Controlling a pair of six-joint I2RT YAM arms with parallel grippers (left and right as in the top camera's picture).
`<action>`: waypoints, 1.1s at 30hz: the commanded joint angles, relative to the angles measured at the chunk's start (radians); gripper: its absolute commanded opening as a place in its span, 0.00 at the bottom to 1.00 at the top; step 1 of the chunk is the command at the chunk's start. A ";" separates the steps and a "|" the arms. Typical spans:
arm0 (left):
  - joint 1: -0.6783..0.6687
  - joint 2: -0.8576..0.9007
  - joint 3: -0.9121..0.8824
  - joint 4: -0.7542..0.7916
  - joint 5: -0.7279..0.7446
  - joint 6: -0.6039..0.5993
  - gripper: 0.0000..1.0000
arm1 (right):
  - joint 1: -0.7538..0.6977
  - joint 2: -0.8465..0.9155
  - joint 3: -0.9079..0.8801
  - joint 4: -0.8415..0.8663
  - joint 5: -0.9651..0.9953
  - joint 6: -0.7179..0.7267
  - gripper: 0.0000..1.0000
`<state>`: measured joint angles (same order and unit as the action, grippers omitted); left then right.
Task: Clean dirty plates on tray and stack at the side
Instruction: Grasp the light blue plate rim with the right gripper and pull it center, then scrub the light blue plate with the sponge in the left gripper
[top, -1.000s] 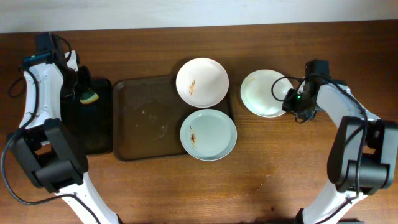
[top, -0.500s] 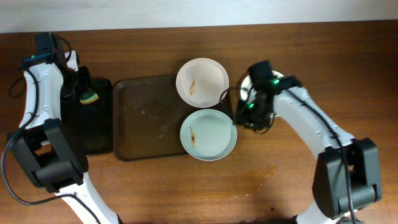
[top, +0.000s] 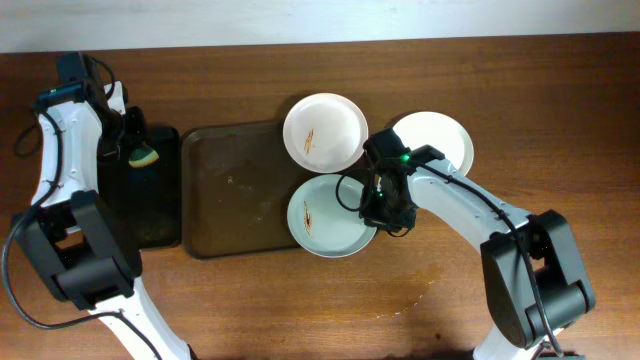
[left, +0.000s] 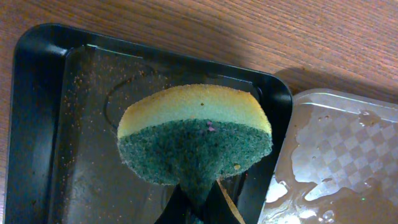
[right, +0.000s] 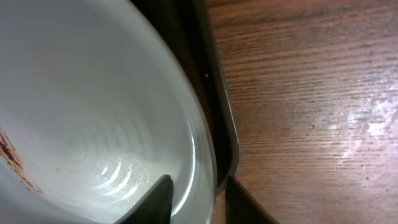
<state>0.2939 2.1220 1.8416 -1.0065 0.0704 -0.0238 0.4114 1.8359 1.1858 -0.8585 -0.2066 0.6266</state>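
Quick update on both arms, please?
Left gripper shut on yellow-green sponge. Right gripper open, straddling rim of smeared round white plate on smoky-brown tray. Plain white plate beside tray. Nothing blocking.

right hand (top: 372, 206) now astride lower plate (top: 322, 225)

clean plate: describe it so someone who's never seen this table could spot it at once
Start at the smoky-brown tray in the middle of the wooden table. Just past its right end, on bare wood, lies a round white plate. Unlike the rear tray plate and the front tray plate, both smeared orange-brown, it is plain white.
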 joint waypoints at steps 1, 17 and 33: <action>0.001 0.006 -0.002 0.000 0.000 -0.010 0.01 | 0.003 0.009 -0.006 0.003 0.006 -0.003 0.04; 0.001 0.006 -0.002 -0.011 -0.013 -0.010 0.01 | 0.237 0.127 0.076 0.401 0.058 0.116 0.04; -0.008 0.006 -0.002 0.039 0.010 -0.043 0.01 | 0.237 0.155 0.099 0.439 0.031 0.046 0.33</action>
<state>0.2939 2.1220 1.8416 -0.9607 0.0486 -0.0505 0.6479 1.9694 1.2495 -0.4206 -0.1741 0.7383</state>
